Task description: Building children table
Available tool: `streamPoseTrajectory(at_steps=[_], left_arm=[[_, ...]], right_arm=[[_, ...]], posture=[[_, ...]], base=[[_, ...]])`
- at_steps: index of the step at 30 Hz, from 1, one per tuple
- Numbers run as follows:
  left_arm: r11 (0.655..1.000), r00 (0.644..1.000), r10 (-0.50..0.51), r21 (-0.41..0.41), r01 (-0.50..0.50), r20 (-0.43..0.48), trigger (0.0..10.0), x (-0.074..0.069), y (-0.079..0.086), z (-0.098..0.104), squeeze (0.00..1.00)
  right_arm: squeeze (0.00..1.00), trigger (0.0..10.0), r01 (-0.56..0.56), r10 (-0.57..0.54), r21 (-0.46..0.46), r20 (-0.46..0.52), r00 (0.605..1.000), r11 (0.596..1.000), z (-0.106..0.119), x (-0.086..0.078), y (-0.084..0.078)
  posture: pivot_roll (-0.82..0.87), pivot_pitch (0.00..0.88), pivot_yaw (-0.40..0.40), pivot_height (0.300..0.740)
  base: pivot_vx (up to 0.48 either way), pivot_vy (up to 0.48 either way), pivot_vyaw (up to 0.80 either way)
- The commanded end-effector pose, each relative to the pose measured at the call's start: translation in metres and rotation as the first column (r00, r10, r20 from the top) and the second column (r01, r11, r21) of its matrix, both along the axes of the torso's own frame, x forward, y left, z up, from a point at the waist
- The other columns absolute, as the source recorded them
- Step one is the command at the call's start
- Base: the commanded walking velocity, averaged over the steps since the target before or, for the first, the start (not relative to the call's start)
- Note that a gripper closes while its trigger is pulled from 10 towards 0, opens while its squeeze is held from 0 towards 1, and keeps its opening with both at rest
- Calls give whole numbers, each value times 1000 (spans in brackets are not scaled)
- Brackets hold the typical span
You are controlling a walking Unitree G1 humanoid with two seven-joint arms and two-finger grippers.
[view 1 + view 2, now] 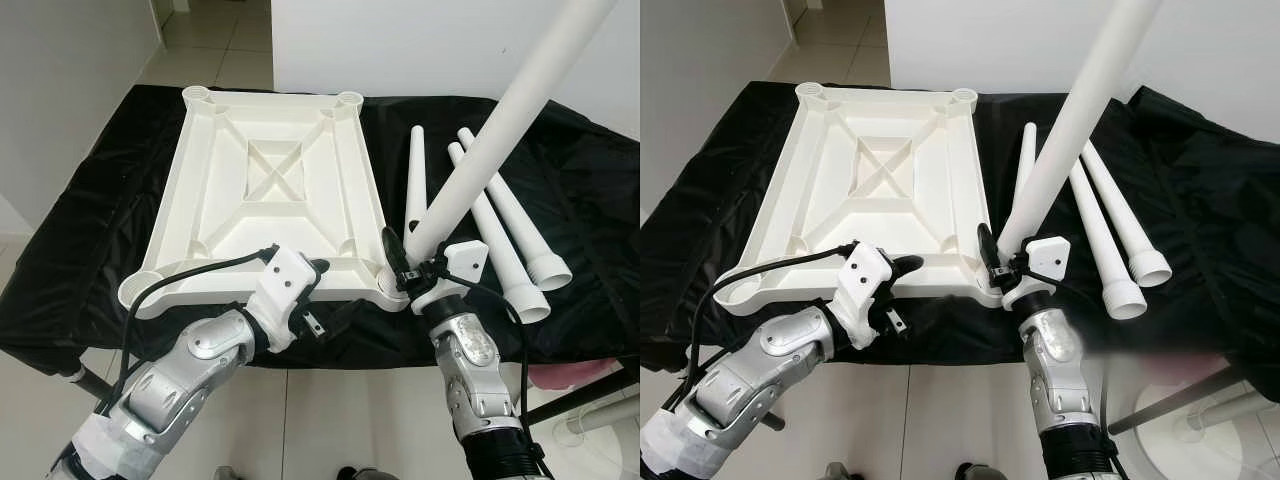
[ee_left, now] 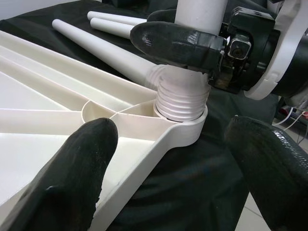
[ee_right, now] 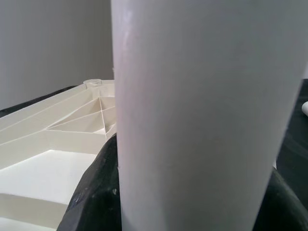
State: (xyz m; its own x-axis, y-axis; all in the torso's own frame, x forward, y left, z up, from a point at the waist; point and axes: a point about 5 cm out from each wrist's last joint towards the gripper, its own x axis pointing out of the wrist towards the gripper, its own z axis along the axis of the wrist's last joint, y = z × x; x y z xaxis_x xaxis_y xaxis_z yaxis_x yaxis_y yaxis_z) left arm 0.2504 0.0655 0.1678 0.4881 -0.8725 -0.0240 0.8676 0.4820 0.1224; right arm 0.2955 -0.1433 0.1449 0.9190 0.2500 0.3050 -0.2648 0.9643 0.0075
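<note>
The right gripper (image 1: pixel 412 262) is clamped on a white table leg (image 1: pixel 500 125) at lower centre of the head view, its threaded end seated in the near-right corner socket (image 2: pixel 185 126) of the upturned tabletop (image 1: pixel 270 190). The left gripper (image 1: pixel 318 300) hovers with fingers spread beside that corner, holding nothing. Judged progress: first leg partly fitted; three loose legs (image 1: pixel 500 235) lie on the black cloth (image 1: pixel 90 240) at right, with three sockets unfilled.

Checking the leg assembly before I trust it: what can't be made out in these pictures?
- Leg: top cut off by the left eye view's upper edge.
- Corner socket: thread depth hidden inside its rim, left wrist view.
- Right hand: its far finger hidden behind the leg.
</note>
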Motion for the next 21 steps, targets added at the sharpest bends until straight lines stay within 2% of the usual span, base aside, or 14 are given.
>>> streamPoseTrajectory(at_steps=[1, 4, 6, 7, 8, 10, 13, 17, 18, 19, 21], left_arm=[[984, 984, -177, 24, 177, -18, 10000, -11, -6, -2, 0], [984, 984, -175, 25, 176, -17, 10000, -11, -6, -2, 0], [984, 984, -175, 25, 176, -17, 10000, -11, -6, -2, 0], [985, 985, -172, 23, 172, -17, 10000, -11, -6, -3, 0], [985, 985, -172, 23, 172, -17, 10000, -11, -6, -3, 0], [985, 985, -169, 20, 169, -18, 10000, -12, -6, -2, 0], [986, 986, -167, 21, 167, -16, 10000, -12, -6, -2, 0], [986, 986, -165, 21, 165, -16, 10000, -12, -6, -2, 0], [986, 986, -164, 22, 164, -15, 10000, -13, -6, -3, 0], [986, 986, -164, 22, 164, -15, 10000, -13, -6, -3, 0], [986, 986, -164, 21, 164, -15, 10000, -13, -6, -3, 0]], right_arm=[[0, 10000, 28, -37, -55, -185, 982, 998, -37, -5, -4], [0, 10000, 28, -44, -124, -133, 990, 992, -31, -9, 7], [0, 10000, 28, -44, -124, -133, 990, 992, -31, -9, 7], [0, 10000, 63, -78, -128, -110, 991, 990, -30, -11, 15], [0, 10000, 63, -78, -128, -110, 991, 990, -30, -11, 15], [0, 10000, 122, -133, -94, -124, 983, 988, -31, -13, 18], [0, 10000, 155, -160, -46, -142, 977, 987, -32, -15, 21], [0, 10000, 196, -198, -31, -148, 969, 980, -33, -16, 21], [0, 10000, 245, -243, -8, -161, 957, 970, -34, -16, 19], [0, 10000, 245, -243, -8, -161, 957, 970, -34, -16, 19], [0, 10000, 346, -337, 22, -171, 926, 938, -32, -16, 17]], posture=[[20, 120, -12, 740], [20, 116, -18, 740], [20, 116, -18, 740], [26, 108, -28, 740], [26, 108, -28, 740], [29, 106, -33, 740], [31, 100, -37, 740], [34, 96, -43, 740], [34, 95, -43, 740], [34, 95, -43, 740], [34, 90, -48, 740]], base=[[0, 0, 0], [0, 0, 0], [0, 0, 0], [0, 0, 0], [0, 0, 0], [0, 0, 0], [0, 0, 0], [0, 0, 0], [0, 0, 0], [0, 0, 0], [0, 0, 0]])
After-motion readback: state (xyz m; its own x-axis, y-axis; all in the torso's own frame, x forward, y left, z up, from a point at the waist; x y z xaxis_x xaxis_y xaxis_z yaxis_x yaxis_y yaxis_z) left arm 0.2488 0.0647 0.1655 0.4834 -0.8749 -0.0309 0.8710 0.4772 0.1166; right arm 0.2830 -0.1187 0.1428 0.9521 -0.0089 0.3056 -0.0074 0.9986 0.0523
